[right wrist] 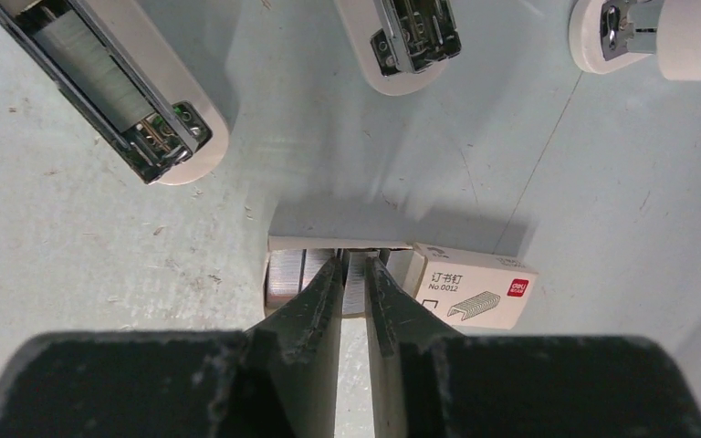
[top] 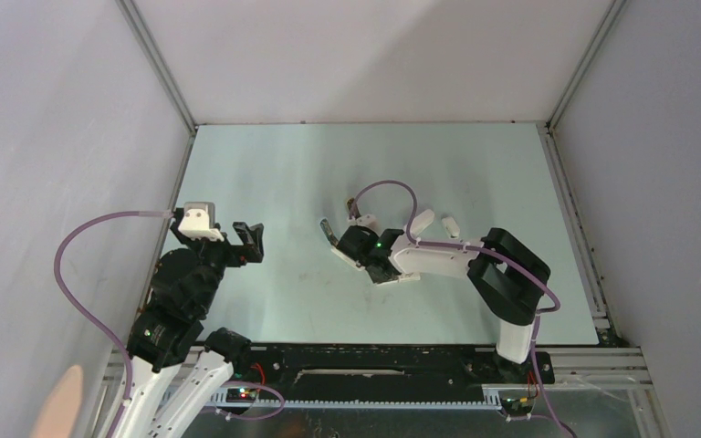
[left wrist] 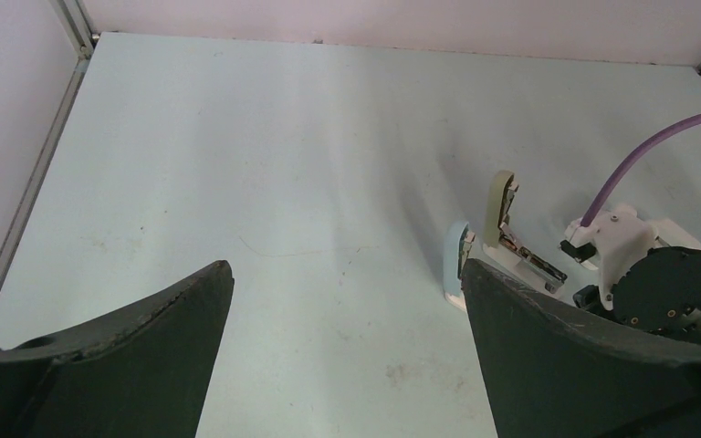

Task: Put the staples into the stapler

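Pick-up is the step in hand. The right gripper holds its fingers narrow about a strip of the greyish striped staples inside the white cardboard box; the strip seems to run along the fingers. Next, I judge, it must lift the strip and line it up with the open white stapler, which lies diagonal beyond the box, nose towards the box. The left gripper, well apart from the box, is wide open.

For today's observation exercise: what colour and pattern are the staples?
The staples are silvery grey, finely striped; best seen in the right wrist view.

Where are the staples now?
In the right wrist view, the staples lie in the opened white box at bottom centre, the right arm's jaws around one strip, near the open stapler.
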You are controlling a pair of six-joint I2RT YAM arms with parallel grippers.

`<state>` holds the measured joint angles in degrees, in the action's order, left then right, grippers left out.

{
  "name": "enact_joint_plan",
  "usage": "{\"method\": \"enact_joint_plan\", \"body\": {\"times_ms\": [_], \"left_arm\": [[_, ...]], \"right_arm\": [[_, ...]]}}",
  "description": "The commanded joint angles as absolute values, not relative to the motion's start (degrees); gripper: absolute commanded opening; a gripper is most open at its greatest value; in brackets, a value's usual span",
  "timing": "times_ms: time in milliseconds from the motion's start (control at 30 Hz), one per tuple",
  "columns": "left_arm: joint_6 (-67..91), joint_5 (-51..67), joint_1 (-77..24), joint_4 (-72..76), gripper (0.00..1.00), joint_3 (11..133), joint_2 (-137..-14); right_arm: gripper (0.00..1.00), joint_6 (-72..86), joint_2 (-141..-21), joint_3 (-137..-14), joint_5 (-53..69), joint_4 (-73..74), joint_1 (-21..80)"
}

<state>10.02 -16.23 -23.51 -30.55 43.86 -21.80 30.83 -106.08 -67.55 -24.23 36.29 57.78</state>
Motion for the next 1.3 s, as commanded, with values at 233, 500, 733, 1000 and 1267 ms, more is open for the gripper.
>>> {"method": "enact_joint_plan", "body": {"times_ms": [233, 500, 733, 1000, 1267], "left_arm": [[9.58, -15.4, -23.73, -28.43, 0.98, 43.76, -21.66], [9.58, -15.41, -23.75, -28.45, 0.98, 43.77, -21.7], [9.58, -15.23, -23.73, -28.45, 0.98, 43.77, -21.77], [9.51, -15.2, -23.78, -28.47, 0.98, 43.77, -21.69], [9.58, -14.98, -23.73, -28.43, 0.98, 43.77, -21.62]], "right_arm": [[0.15, 33.01, -102.65, -68.15, -28.12, 40.21, 55.8], [0.16, 35.42, -97.0, -64.09, -29.14, 40.14, 53.34], [0.23, 34.64, -95.7, -62.34, -24.45, 36.68, 52.84], [0.36, 36.1, -98.94, -62.4, -20.99, 33.62, 53.17], [0.39, 37.81, -101.19, -62.16, -20.58, 33.94, 52.6]]}}
